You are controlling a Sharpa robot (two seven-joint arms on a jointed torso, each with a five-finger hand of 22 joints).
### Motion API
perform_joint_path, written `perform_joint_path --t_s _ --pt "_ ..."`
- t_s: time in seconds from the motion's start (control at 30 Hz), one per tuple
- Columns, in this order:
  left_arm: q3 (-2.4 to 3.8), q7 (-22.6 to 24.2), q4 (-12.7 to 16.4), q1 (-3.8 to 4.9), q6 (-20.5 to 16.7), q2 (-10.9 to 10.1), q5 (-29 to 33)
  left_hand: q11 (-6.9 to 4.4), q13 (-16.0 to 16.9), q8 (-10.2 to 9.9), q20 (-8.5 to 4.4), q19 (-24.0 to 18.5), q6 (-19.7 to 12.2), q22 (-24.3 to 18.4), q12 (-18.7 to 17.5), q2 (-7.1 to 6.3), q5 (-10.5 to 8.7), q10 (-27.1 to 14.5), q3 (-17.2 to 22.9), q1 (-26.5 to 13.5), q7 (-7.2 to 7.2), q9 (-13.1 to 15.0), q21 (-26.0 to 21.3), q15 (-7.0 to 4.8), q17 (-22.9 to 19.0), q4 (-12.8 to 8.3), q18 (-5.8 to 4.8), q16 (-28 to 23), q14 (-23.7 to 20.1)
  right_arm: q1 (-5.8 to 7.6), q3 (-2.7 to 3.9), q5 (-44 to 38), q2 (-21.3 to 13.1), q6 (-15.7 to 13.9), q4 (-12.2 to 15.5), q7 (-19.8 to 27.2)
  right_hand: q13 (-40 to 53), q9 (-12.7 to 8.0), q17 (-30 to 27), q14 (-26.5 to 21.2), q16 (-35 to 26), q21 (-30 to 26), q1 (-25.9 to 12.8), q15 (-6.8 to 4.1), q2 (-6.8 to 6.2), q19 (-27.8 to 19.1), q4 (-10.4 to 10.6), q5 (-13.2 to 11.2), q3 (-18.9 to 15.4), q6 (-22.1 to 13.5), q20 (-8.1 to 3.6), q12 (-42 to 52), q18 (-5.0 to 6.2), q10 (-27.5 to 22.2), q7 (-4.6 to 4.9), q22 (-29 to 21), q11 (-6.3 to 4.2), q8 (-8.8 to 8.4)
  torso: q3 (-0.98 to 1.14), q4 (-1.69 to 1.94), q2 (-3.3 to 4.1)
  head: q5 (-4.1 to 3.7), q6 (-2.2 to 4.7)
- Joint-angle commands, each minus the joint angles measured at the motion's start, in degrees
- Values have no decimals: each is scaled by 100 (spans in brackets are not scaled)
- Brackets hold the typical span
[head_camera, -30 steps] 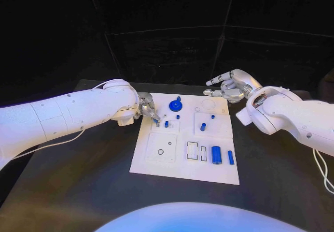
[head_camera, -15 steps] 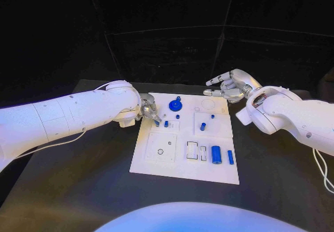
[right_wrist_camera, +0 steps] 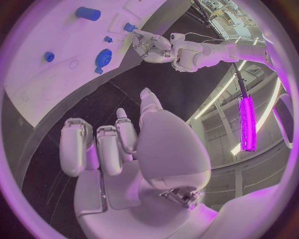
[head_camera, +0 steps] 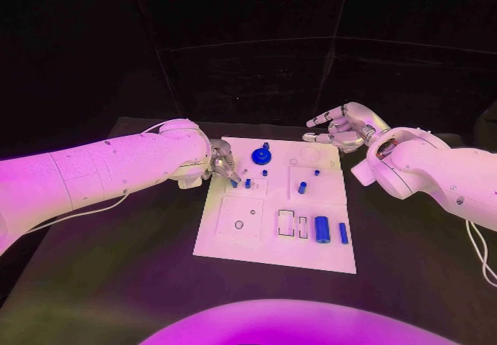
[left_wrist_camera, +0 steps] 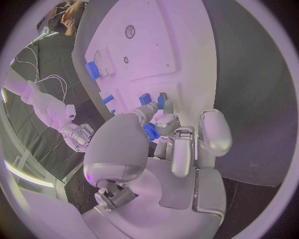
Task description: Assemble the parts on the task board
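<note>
Head view: left hand (head_camera: 220, 164) fingertips touch a blue part (head_camera: 234, 183).

A lab — black table (head_camera: 124, 287), light strips (right_wrist_camera: 247, 124), dark netting behind.

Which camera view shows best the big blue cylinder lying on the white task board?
The head view: the big blue cylinder lies unobstructed on the white task board, seen from above. The right wrist view does not show it. The left wrist view shows it small and far away.
</note>
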Motion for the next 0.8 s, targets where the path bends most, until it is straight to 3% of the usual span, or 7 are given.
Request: perform_joint_path --t_s 0.03,0.2,0.8 --pt "-8 -99 27 -1 183 -11 -33 -4 -6 22 -15 10 4 0 -31 7 20 49 509 29 -28 5 -17 -5 1509 -465 47 36 605 11 3 15 2 61 7 7 -6 0 689 401 -32 -38 -18 -34 57 -30 0 18 -39 8 9 -35 50 -27 10 -9 9 7 0 5 3 8 -4" --pt "-11 -136 55 -1 213 -28 -33 -5 -12 23 -15 10 4 2 -35 6 20 47 516 28 -29 5 -16 -5 1509 -467 46 36 605 11 3 15 9 75 -1 8 -10 0 680 399 -38 -41 -26 -34 59 -32 1 17 -51 7 8 -38 51 -30 10 -14 9 7 -9 5 -3 21 -19" --pt "-13 -157 46 -1 192 -13 -32 -13 -16 83 -20 18 50 15 -33 -26 19 73 555 -135 -43 26 -14 -11 1509 -394 44 36 605 10 3 15 21 79 -8 16 -10 0 680 399 -38 -41 -26 -34 59 -32 1 17 -51 7 8 -38 51 -30 10 -14 9 7 4 -5 3 42 -26"
